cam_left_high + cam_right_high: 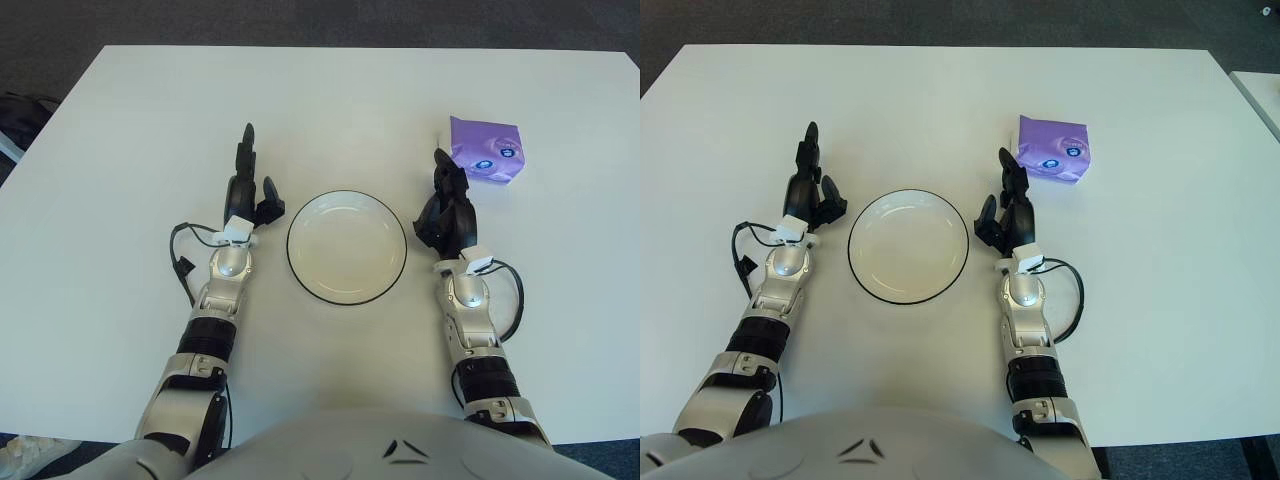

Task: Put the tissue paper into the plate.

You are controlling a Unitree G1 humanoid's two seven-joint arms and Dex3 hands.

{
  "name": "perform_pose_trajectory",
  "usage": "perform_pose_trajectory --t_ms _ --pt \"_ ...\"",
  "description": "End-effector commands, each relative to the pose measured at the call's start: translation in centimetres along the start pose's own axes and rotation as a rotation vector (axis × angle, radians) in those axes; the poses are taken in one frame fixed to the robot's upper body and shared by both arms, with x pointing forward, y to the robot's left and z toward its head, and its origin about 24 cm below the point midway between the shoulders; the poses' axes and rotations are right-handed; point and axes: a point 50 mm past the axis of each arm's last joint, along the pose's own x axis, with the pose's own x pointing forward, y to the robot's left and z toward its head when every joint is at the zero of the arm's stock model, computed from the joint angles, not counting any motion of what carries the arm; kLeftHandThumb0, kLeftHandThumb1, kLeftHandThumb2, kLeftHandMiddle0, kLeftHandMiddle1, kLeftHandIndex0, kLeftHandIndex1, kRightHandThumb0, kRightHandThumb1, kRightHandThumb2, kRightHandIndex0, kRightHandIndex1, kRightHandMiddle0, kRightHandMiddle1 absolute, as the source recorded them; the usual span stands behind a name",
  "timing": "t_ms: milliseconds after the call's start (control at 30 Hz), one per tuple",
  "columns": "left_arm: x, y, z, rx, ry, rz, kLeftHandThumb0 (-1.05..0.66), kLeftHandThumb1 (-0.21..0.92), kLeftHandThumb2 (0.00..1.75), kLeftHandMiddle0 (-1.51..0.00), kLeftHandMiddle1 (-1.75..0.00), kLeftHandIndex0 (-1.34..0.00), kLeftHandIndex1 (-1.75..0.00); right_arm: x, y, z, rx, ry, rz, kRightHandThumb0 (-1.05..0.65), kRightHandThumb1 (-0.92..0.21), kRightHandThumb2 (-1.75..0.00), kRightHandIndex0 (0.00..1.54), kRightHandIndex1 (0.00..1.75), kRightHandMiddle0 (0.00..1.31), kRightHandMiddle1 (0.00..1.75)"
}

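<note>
The reach is only beginning: the right hand is resting open on the desk, fingers pointing at the tissue pack lying just beyond them, right of the empty plate. Next, it needs to advance and close around the pack. The left hand is idling open beside the plate; nothing is blocking the way.

Purple tissue pack, seemingly eye-printed; black-rimmed white plate.

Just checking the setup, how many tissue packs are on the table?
1. The purple tissue pack lies on the white table, just beyond the right hand, right of the plate. None looks hidden.
</note>
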Motion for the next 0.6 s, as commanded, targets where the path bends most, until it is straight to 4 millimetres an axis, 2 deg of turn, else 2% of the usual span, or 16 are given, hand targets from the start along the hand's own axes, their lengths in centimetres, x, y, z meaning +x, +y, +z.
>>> perform_pose_trajectory --t_ms 0,400,567 --pt "-4.19 -0.72 -3.32 -0.001 0.176 -0.015 -0.76 0.92 1.17 0.00 0.00 0.00 -0.04 -2.83 -0.97 -3.10 -0.025 0.185 -0.020 -0.49 -0.92 -1.02 0.17 0.00 0.00 0.36" --pt "-4.07 -0.77 -3.25 -0.012 0.177 -0.018 -0.77 0.92 1.16 0.00 0.00 0.00 -0.05 -2.74 -1.00 -3.04 -0.028 0.188 -0.020 -0.49 -0.92 -1.01 0.17 0.00 0.00 0.35" --pt "-4.04 -0.74 -3.40 -0.029 0.203 -0.014 -0.76 0.92 1.15 -0.01 0.00 0.00 -0.10 -2.75 -0.96 -2.95 -0.027 0.188 -0.021 -0.48 -0.92 -1.02 0.17 0.00 0.00 0.37"
